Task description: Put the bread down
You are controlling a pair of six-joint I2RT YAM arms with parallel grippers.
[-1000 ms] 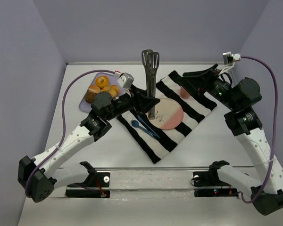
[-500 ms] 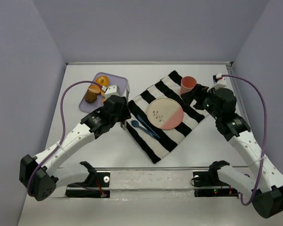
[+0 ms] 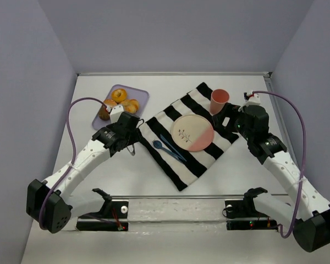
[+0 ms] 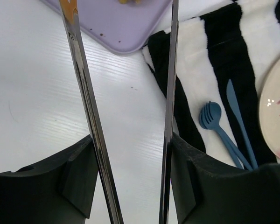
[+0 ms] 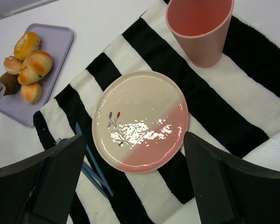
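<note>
One white worktop [image 3: 220, 176], and my two arms reach onto it from the near edge. Next biggest is one black-and-white striped cloth [image 3: 203, 157], lying diagonally. Then there's one lavender tray [image 5: 60, 42], sitting off the cloth's left corner.

On the cloth there's one beige-and-pink plate [image 3: 192, 133] with nothing on it. One pink cup [image 3: 219, 100] stands upright just behind it, also holding nothing as far as I can see. I've got one pair of metal tongs [image 4: 91, 116]. One blue knife [image 4: 234, 107] and one blue fork [image 4: 210, 116] lie side by side, left of the plate.

The tray holds five baked pieces: four golden ones and one dark brown lump [image 5: 9, 83]. The bread [image 5: 31, 92] is the small smooth golden one at the tray's near end, right next to the lump.

From the top, my own left wrist covers part of the tray. The right wrist view shows all five pieces, plus a tong tip just beside the lump. The left wrist view only catches a corner of the tray.

My left fingers [image 4: 79, 172] are clamped on the tongs, whose two arms are spread apart. My right fingers [image 5: 51, 177] are wide apart with nothing between them, hovering just right of the plate.
</note>
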